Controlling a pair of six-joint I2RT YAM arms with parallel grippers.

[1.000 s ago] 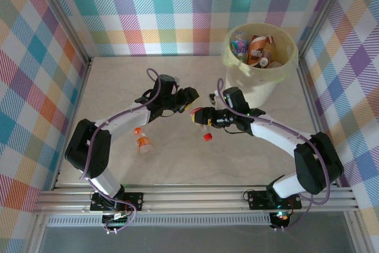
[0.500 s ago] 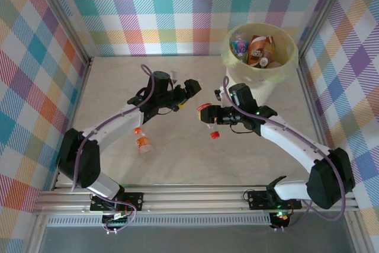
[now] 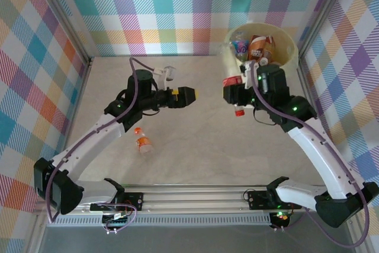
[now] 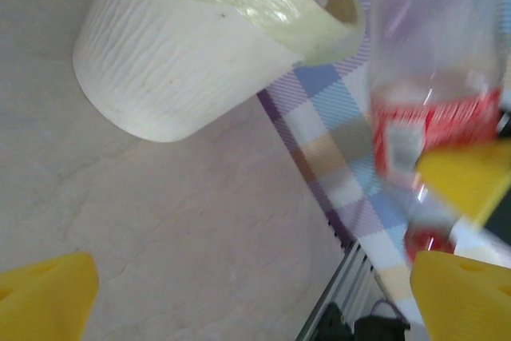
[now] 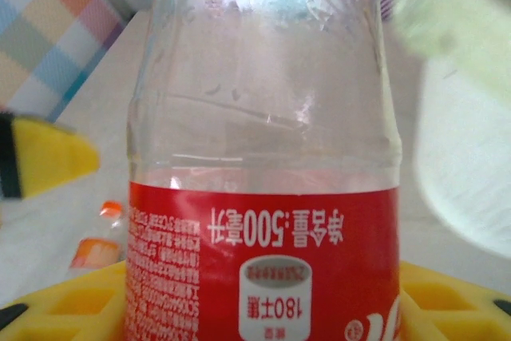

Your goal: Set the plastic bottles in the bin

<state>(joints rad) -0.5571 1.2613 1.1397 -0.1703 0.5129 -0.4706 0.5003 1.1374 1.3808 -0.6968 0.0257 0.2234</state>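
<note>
One red-labelled bottle [image 5: 263,197] is clamped in my right jaws, which grip it low on the label, with the clear body standing out beyond them. From above, it hangs just beside the near-left wall of the bin [image 3: 288,39], red cap pointing away from the bin, and it is not yet over the opening. Several bottles [image 3: 256,47] already lie inside. My left jaws stand wide apart and empty above the bench [image 3: 195,164], pointing toward the held bottle and well short of it. One more small bottle with an orange label [image 3: 143,144] lies on the bench, well apart from the bin on the left side.

As I judge it, the step in hand is carrying this bottle to the bin. The next move calls for lifting my right jaws over the rim until the whole bottle is above the opening, and only then parting them. Released here, it could strike the rim and fall outside. After that, the orange-labelled one looks like work for my left jaws.
</note>
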